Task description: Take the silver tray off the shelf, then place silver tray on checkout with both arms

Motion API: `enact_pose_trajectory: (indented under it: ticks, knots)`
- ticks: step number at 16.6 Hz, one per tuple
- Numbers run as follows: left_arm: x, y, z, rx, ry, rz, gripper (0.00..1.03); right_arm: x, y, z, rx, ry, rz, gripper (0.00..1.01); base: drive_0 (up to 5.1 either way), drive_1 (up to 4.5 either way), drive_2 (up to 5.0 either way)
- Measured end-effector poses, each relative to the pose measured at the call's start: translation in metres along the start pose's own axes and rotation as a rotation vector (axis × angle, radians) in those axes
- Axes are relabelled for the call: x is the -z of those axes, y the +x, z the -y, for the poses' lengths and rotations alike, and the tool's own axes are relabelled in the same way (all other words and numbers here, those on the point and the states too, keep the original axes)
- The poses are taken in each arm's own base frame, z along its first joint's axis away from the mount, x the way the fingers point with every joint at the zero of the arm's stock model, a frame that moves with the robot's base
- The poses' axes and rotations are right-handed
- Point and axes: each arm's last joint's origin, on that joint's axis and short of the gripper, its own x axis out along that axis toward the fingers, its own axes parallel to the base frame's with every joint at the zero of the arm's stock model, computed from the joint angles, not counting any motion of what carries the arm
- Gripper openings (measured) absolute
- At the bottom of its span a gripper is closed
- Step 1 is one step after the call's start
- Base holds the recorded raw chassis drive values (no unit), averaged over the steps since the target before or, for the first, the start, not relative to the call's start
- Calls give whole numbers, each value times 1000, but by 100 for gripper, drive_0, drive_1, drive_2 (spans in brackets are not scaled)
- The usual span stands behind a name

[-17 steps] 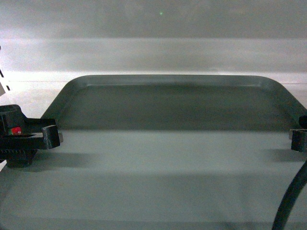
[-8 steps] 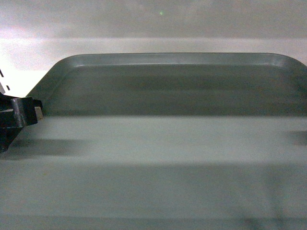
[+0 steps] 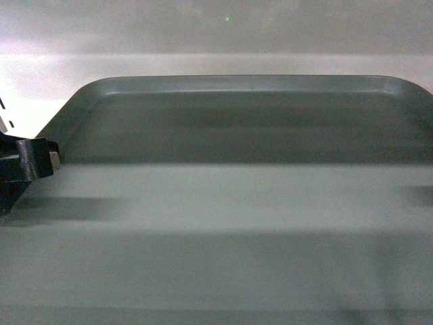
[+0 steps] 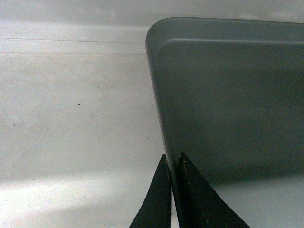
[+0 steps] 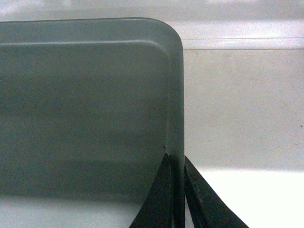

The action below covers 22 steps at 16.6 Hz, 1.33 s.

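A: Any writing or labels seen?

B: None readable on any surface. The silver tray [image 3: 237,203] was plain matte grey, low rim, rounded corners, nothing lying in it that could be seen.

A: Left side first.

B: In the head view the left gripper [image 3: 30,162] showed at the tray's left edge, black, partly cut off by the frame. From the left wrist camera the left gripper [image 4: 174,164] had its two thin fingers pressed close, pinching the rim of the tray's left edge [image 4: 164,118], one finger outside and one inside the rim. Pale white surface [image 4: 71,118] lay beside that edge, with a lighter band near the bottom of the view.

A: Middle?

B: The tray filled most of the head view, its far edge with both rounded corners up against a white blurred background [image 3: 203,40]. I could not tell whether it rested on the surface or hung above it.

A: Right side?

B: The right wrist camera showed the right gripper [image 5: 176,164] nipping the rim of the tray's right edge [image 5: 176,95] likewise, fingers close together astride it. White surface [image 5: 247,109] lay just beyond. In the head view that gripper was out of frame.
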Motion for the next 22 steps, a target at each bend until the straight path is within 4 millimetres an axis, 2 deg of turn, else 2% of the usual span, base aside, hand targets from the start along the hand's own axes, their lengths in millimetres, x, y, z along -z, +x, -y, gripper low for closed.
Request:
enact_pose_trajectory:
  ticks: [13,22]
  knots:
    - [0,0,0,0,0,2,3,0,0,0,0,0,0,3,0,-8,8]
    - [-1,-1,0,-2,0,4,3,-1,0,0,-1,0,3,3,-4,-376,369]
